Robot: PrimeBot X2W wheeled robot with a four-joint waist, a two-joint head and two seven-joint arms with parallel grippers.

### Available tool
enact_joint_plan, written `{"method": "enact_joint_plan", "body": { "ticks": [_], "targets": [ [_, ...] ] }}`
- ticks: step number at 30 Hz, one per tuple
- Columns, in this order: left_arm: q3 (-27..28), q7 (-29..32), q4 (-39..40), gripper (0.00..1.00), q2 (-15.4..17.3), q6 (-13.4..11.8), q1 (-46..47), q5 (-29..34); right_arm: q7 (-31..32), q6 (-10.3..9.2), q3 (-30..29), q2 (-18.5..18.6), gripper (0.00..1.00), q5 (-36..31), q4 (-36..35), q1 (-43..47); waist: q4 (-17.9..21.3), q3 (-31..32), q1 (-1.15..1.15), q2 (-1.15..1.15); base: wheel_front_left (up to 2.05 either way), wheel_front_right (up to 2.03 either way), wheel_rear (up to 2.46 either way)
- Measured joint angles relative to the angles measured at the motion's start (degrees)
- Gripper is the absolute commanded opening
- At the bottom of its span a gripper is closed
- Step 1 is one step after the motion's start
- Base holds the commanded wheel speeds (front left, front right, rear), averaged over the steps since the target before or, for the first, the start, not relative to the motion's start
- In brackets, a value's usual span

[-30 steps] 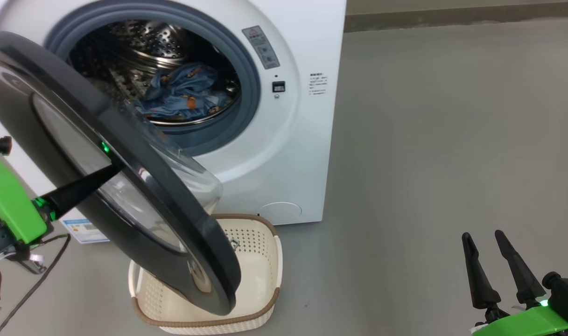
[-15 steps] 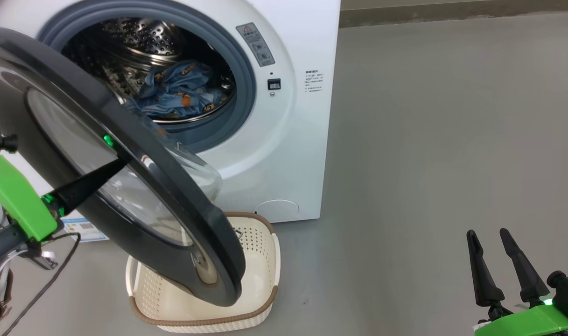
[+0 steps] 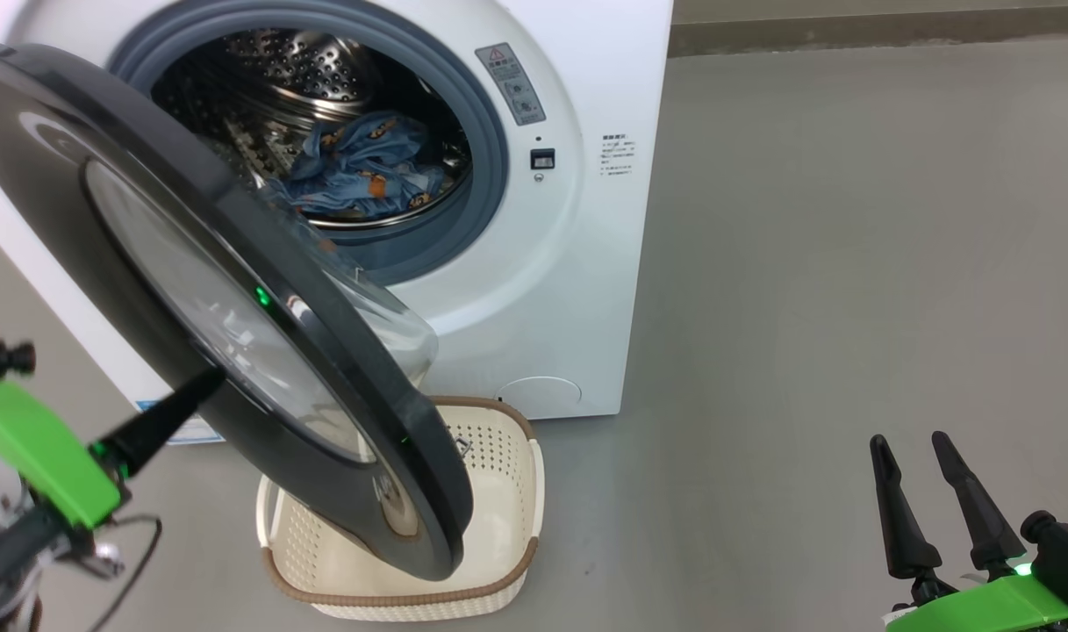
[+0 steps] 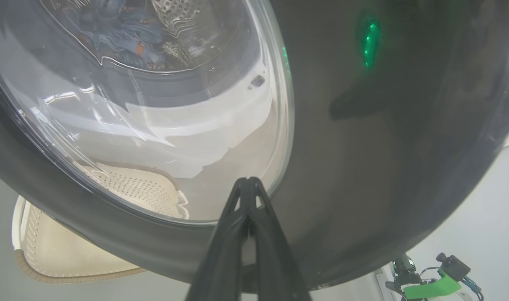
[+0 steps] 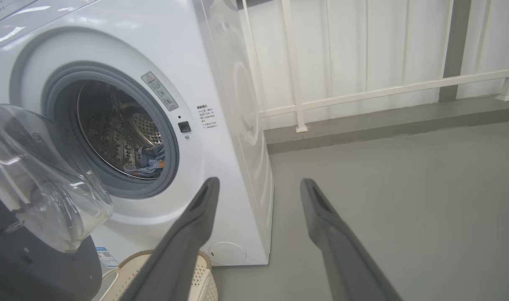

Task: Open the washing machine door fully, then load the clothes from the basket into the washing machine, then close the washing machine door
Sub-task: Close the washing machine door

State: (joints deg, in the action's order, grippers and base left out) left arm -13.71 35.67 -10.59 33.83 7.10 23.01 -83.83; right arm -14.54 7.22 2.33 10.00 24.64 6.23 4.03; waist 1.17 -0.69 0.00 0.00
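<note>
The door point(image 3: 209, 307) stands half open, slanting over the basket point(image 3: 509, 518) and covering most of it; the drum mouth of the machine point(image 3: 577, 290) lies open from the right, across bare floor point(image 3: 849, 307).

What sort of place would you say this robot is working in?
Probably a laundry corner in a utility or test space: a big white front-loading washing machine, bare grey floor and a white railed wall.

The clothes point(image 3: 367, 171) are lying in the washer point(image 3: 577, 290). The door point(image 3: 42, 158) is standing ajar left of the opening, overhanging the basket point(image 3: 503, 527), which is sitting on the floor point(image 3: 806, 307) just before the washer. The left gripper point(image 3: 213, 379) is pointing at the door's outer face; the right gripper point(image 3: 907, 439) is hovering well right.
</note>
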Motion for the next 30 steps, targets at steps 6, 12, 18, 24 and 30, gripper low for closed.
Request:
{"method": "enact_joint_plan", "body": {
  "ticks": [6, 12, 18, 24, 30],
  "targets": [
    [0.09, -6.48, 0.67, 1.0, 0.42, 0.0, -6.67, 0.4, 0.0, 0.0, 0.2, 0.04, 1.0, 0.0, 0.01, 0.01, -1.0, 0.33, 0.0, 0.0, 0.0, 0.0, 0.0],
    [-1.12, -14.23, 1.0, 1.0, 0.94, 0.0, -10.49, 3.67, 0.0, 0.0, 0.22, 0.14, 1.0, 0.0, 0.12, 0.01, -2.04, 0.58, 0.0, 0.0, 0.0, 0.0, 0.0],
    [-4.21, -24.48, 0.29, 1.0, 0.79, 0.0, -14.32, 7.87, 0.0, 0.0, 0.53, 0.13, 1.0, 0.0, 0.18, 0.01, -2.82, 0.94, 0.0, 0.0, 0.0, 0.0, 0.0],
    [-7.93, -35.1, -2.13, 1.0, 0.75, 0.0, -16.3, 10.85, 0.0, 0.0, 0.6, 0.23, 1.0, 0.01, 0.3, 0.01, -3.35, 1.09, 0.0, 0.0, 0.0, 0.0, 0.0],
    [-11.66, -43.15, -4.69, 1.0, 0.79, 0.0, -16.58, 12.47, 0.0, 0.0, 0.56, 0.35, 1.0, 0.01, 0.52, 0.02, -3.69, 1.27, 0.0, 0.0, 0.0, 0.0, 0.0]
  ]
}}
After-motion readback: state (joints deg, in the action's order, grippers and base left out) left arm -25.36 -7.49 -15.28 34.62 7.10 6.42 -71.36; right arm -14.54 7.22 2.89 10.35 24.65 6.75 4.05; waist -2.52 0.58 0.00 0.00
